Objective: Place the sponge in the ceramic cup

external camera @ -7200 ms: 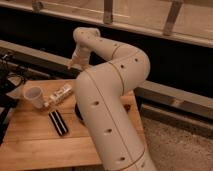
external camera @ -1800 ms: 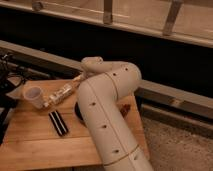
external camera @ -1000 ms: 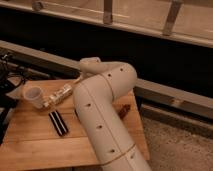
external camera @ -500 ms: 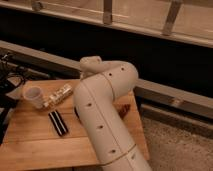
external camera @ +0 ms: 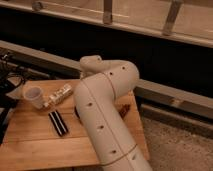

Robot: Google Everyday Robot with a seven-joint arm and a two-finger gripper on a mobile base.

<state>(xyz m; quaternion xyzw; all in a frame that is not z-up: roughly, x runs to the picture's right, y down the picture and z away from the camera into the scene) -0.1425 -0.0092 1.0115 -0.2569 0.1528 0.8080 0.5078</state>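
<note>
The white ceramic cup (external camera: 33, 95) stands upright near the left edge of the wooden table (external camera: 35, 145), its mouth open upward. The sponge is hidden from view. My large white arm (external camera: 105, 115) folds down over the middle of the table. It covers my gripper, which lies somewhere below the arm's bent end near the table's centre. The cup stands apart from the arm, to its left.
A light-coloured packet (external camera: 58, 95) lies on its side just right of the cup. A black striped block (external camera: 58, 123) lies in front of it. A dark dish edge (external camera: 76, 113) shows beside the arm. A reddish-brown piece (external camera: 123, 111) sits at the table's right. Dark cables (external camera: 9, 82) hang at the far left.
The arm has folded lower over the table centre since the earliest frame and shifted slightly right in the last second. The cup, packet and block have not moved.
</note>
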